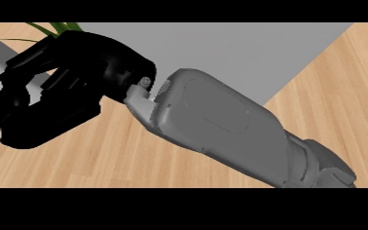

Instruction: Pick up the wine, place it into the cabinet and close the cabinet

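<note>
- Looking for the wine, you will find no bottle anywhere in frame; where it lies from the fingers, and how its long axis runs, cannot be told.
- Your right hand sits at the left of the frame, over the edge where the wood desk meets a grey panel.
- Its fingers are curled in toward the palm. A gap between them shows only grey behind, and nothing is seen pinched there; whether something is hidden deeper in the palm you cannot tell.
- The grey forearm comes in from the lower right and runs diagonally to the upper left, so this is the only hand placed for the next move. The left hand does not show.
- Green leaves poke out just above the hand at the upper left.
- Only the grey panel of the cabinet can be made out.
- Count: one hand, one forearm, one grey panel, one tuft of leaves, no bottle.
</note>
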You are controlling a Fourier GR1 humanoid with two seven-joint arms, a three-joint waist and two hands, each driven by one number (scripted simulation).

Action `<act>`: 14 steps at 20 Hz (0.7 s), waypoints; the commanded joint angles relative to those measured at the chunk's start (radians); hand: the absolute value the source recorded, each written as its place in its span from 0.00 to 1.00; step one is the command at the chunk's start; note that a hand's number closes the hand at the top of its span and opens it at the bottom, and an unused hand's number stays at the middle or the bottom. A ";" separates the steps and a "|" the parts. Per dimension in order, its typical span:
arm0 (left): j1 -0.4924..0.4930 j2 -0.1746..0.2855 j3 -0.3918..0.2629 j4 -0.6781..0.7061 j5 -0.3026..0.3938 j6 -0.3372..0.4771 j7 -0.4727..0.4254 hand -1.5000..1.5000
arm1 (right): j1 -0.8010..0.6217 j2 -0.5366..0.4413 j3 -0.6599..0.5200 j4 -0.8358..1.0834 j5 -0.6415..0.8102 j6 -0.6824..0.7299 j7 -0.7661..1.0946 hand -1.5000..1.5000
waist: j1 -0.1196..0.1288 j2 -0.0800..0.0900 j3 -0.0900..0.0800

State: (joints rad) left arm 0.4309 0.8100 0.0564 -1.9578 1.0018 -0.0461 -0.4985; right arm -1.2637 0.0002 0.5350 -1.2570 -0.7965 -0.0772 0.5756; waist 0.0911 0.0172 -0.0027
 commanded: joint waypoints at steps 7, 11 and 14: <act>0.010 0.008 0.097 0.000 0.053 -0.010 0.051 0.00 | -0.068 -0.049 -0.129 0.409 0.042 0.134 -0.269 1.00 | -0.039 -0.004 0.002; 0.019 -0.004 0.094 0.035 0.027 -0.050 0.026 0.00 | -0.056 -0.068 -0.129 0.463 0.085 0.099 -0.360 1.00 | -0.047 -0.001 0.001; -0.001 0.007 0.085 -0.011 0.039 -0.020 0.058 0.00 | -0.056 -0.105 -0.137 0.513 0.079 0.120 -0.383 1.00 | -0.050 0.009 0.002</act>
State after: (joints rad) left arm 0.4499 0.8083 0.1366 -1.9615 1.0274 -0.0675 -0.4596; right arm -1.3540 0.0006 0.4675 -0.8729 -0.7443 0.0425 0.2561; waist 0.0764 -0.0112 -0.0284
